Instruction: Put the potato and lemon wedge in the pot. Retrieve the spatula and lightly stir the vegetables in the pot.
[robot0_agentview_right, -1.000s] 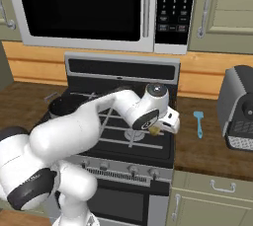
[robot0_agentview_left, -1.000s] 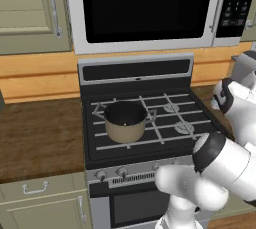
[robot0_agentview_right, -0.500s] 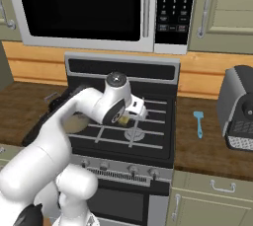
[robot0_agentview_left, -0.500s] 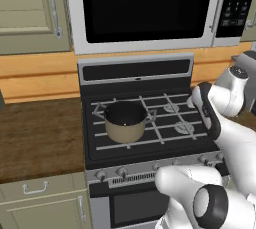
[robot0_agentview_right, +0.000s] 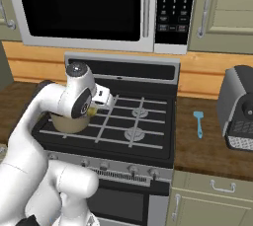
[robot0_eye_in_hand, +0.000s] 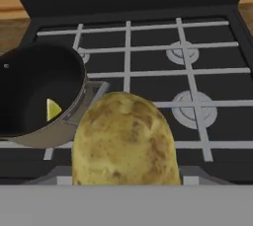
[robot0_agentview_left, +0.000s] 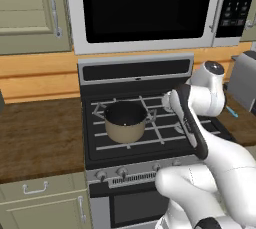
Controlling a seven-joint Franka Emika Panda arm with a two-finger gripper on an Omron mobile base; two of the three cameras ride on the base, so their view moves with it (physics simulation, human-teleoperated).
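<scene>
**Hand view: potato up close, pot alongside**

Hand view shows the potato [robot0_eye_in_hand: 123, 141] pinched in the gripper [robot0_agentview_right: 101, 100], just right of the pot [robot0_agentview_left: 124, 121]. Lemon wedge [robot0_eye_in_hand: 53, 109] lies inside the pot. Spatula [robot0_agentview_right: 198, 123] rests on the counter well right of it. Microwave keypad writing is illegible.

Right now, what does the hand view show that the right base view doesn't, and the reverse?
Hand view alone: the potato held up close in the gripper, and the lemon wedge lying inside the pot. Right base view alone: the spatula on the counter right of the stove, beside a dark appliance, with the microwave above. Both: the pot at the stove's left and the burner grates.
</scene>
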